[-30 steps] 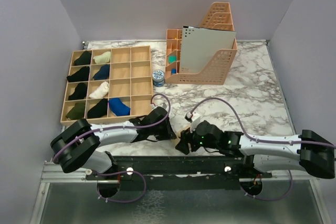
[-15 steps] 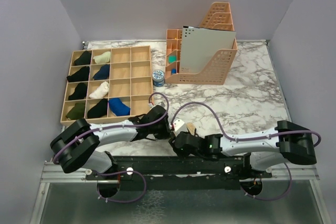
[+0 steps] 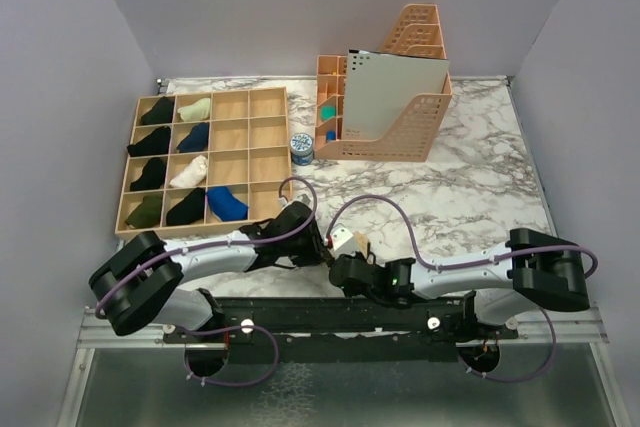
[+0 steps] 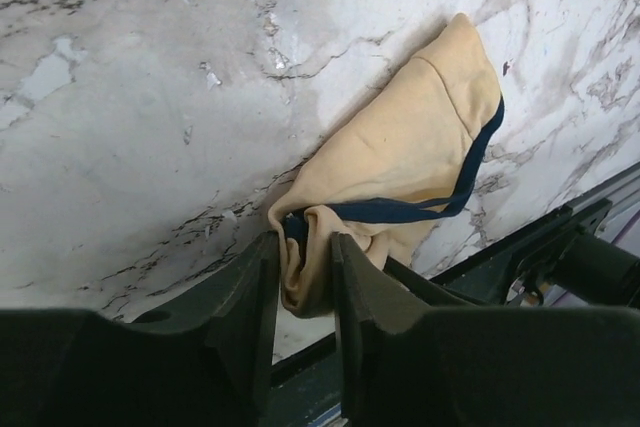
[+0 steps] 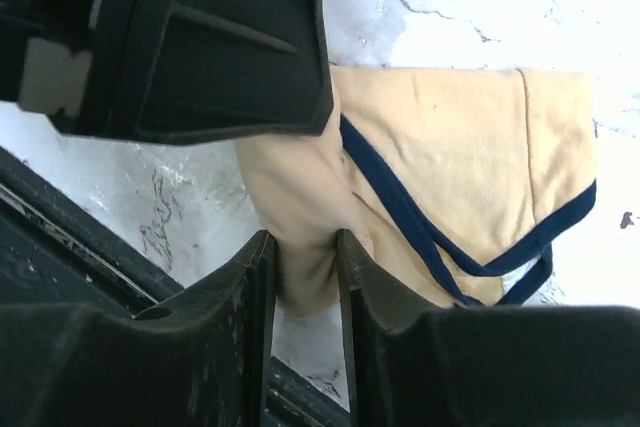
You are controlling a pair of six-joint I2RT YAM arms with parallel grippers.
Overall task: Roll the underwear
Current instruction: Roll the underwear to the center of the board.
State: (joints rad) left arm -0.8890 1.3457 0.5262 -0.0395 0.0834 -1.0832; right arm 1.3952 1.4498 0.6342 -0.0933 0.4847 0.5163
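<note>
The underwear (image 4: 400, 147) is tan cloth with dark blue trim, lying on the marble table near its front edge. In the top view only a small tan corner (image 3: 362, 244) shows between the arms. My left gripper (image 4: 304, 259) is shut on a bunched fold at the garment's near end. My right gripper (image 5: 303, 257) is shut on another bunched fold of the same underwear (image 5: 470, 167), right beside the left gripper's body (image 5: 200, 37). In the top view both grippers, left (image 3: 318, 252) and right (image 3: 343, 269), meet at the table's front middle.
A wooden divider box (image 3: 200, 159) with rolled garments in several cells stands at the back left. Peach file holders (image 3: 385, 112) stand at the back middle, with a small blue tin (image 3: 301, 148) beside them. The table's front rail (image 3: 330, 312) runs just below the grippers.
My right arm has lowered its gripper a little, still beside the left gripper at the underwear. The left arm has barely moved.
</note>
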